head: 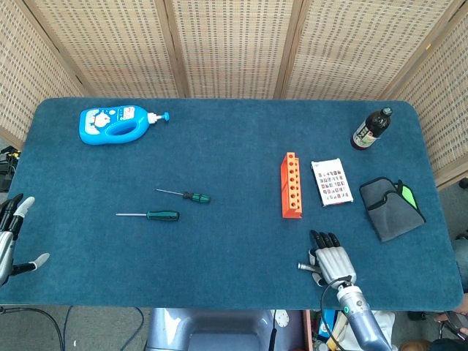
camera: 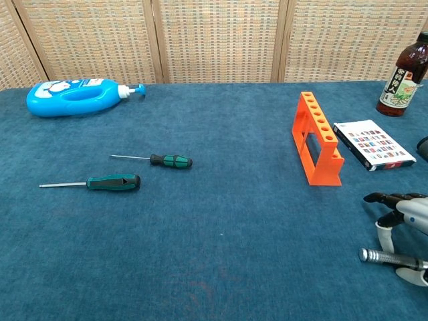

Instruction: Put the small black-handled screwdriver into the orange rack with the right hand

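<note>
Screwdriver (head: 185, 195), the smaller one, lies mid-left, shaft pointing left, well apart from the right hand (head: 331, 261), which has its fingers around a metal rod at lower right.

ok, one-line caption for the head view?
Right hand open near the orange rack; small black-handled screwdriver lies untouched at mid-table.

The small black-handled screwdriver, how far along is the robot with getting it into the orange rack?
Nothing looks done yet. The small screwdriver lies on the table, far from the orange rack, whose holes look empty. The right hand is open near the table's front edge, its fingers around a metal rod. Reaching, grasping and inserting all remain.
</note>
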Robot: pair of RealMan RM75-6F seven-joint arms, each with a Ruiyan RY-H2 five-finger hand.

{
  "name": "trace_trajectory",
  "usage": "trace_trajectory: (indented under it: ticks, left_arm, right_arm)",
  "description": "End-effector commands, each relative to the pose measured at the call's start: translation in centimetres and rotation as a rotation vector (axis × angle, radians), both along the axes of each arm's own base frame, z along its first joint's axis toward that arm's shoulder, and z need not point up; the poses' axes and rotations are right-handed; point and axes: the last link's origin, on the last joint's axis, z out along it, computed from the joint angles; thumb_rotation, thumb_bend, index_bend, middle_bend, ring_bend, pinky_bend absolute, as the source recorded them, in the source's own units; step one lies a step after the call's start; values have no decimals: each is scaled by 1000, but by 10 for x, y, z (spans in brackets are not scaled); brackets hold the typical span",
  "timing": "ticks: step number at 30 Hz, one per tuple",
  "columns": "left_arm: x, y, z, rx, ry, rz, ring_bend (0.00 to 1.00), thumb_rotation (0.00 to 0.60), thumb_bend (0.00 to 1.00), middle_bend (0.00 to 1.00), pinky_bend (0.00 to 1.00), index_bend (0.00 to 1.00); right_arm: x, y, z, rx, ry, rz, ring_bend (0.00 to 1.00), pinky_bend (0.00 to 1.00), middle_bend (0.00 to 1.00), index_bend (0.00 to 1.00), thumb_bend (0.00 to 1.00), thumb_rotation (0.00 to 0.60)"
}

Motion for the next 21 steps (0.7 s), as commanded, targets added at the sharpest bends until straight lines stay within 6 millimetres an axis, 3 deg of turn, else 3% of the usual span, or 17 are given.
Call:
trace_trajectory:
  ticks: [1,10,21]
  left_arm:
    - [0,0,0,-1,0,0,0,600,0,0,0,0]
    - [0,1,-1,-4,-1,6,0,600,0,0,0,0]
    - [4,12,1,-8,-13,11,0,600,0,0,0,0]
  right_arm:
    - [2,0,1,-8,-13,13,0,0,0,599,326,600]
    - [23,-3,25,-78,-194,64,0,0,0,626,352,600]
    - [82,-35,92,-121,-627,76,0,0,0,627,356,600]
